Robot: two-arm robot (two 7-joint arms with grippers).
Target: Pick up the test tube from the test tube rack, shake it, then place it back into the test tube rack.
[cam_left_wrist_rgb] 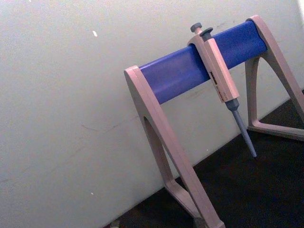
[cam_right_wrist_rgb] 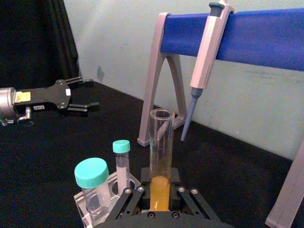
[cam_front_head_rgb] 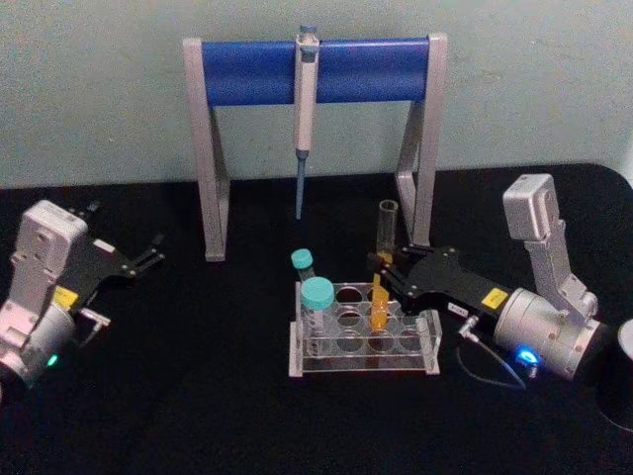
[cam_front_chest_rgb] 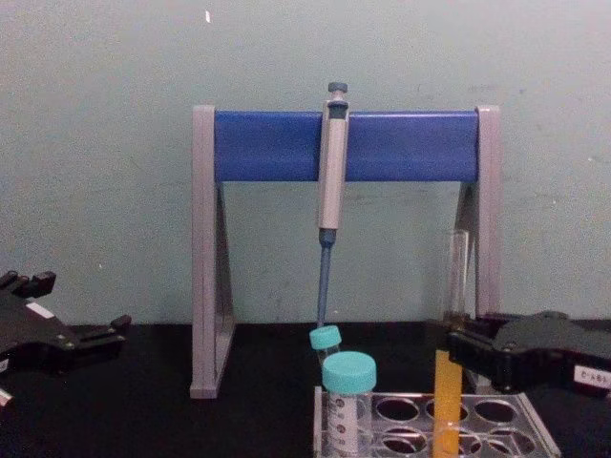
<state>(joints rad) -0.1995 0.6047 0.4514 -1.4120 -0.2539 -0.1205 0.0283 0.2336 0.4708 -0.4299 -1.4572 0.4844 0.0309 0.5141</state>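
One test tube (cam_front_head_rgb: pixel 382 287) in rack (cam_front_head_rgb: pixel 362 341), right hand (cam_front_head_rgb: pixel 384 277) clamped around it.

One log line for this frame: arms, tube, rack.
right gripper: shut on tall uncapped glass test tube | tube: upright in clear plastic test tube rack | left gripper: open, idle, far left

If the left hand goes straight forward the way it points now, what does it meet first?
Probably the left leg of the pipette stand, judging by the left wrist view, which faces it. The left hand is open, well left of the rack. Depth is unclear, so it could pass beside the leg.
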